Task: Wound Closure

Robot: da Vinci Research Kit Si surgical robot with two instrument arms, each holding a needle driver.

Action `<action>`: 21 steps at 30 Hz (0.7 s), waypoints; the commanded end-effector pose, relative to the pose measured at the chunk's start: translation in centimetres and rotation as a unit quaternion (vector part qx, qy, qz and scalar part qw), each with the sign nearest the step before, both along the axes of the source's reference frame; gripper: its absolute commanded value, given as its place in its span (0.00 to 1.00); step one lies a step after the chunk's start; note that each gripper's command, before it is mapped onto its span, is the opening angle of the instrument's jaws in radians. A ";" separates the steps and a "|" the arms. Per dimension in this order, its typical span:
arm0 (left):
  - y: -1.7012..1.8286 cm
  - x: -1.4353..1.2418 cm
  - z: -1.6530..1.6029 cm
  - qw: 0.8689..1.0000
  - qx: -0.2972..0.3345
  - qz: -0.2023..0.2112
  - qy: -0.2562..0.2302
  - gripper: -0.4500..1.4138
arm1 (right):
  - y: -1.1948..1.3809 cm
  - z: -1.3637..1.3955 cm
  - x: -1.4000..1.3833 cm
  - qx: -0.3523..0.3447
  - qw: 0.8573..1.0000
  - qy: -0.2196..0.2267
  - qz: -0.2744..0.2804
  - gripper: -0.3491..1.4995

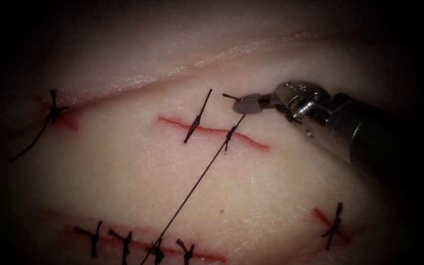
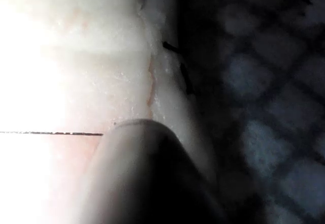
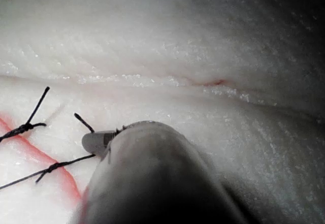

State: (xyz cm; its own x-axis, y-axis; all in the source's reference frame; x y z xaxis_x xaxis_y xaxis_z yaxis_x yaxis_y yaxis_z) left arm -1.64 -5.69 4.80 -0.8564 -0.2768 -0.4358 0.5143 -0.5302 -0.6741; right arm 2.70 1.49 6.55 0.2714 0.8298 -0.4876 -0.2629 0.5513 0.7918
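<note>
On the tissue (image 1: 123,172) a short red cut (image 1: 212,130) carries one tied stitch (image 1: 197,122) and a second knot (image 1: 229,135). My right tool (image 1: 246,104) comes in from the right and sits just above the cut's right part. Its jaws are shut on the thread (image 1: 192,189) close to its end, and a short tail (image 1: 229,96) pokes out past them. From the jaws the thread runs taut down through the second knot and off toward the lower left. The right wrist view has the same jaws (image 3: 96,142), thread (image 3: 56,167) and cut (image 3: 35,155). My left tool's shaft (image 2: 147,178) lies against a taut thread (image 2: 51,132).
Other closed cuts lie around: a long one with several stitches (image 1: 123,243) along the near edge, one stitch (image 1: 52,110) at the far left, one (image 1: 333,225) at the lower right. A fold of tissue (image 1: 212,59) runs behind the cut.
</note>
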 end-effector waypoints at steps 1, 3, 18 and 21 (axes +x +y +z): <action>0.00 -0.01 -0.02 1.000 -0.008 -0.008 -0.008 0.00 | -0.07 0.00 0.07 0.005 1.000 0.016 0.008 0.00; 0.16 -0.07 -0.13 0.999 -0.019 -0.020 -0.027 0.00 | -0.11 -0.07 0.07 0.009 0.999 0.032 0.027 0.31; 2.57 -0.53 -1.18 0.925 -0.199 -0.274 -0.175 0.00 | -0.16 -0.84 -0.09 -0.089 0.982 0.117 0.119 0.97; 2.91 -0.61 -1.29 0.900 -0.218 -0.330 -0.185 0.00 | -0.25 -0.94 -0.13 -0.112 0.980 0.119 0.115 0.94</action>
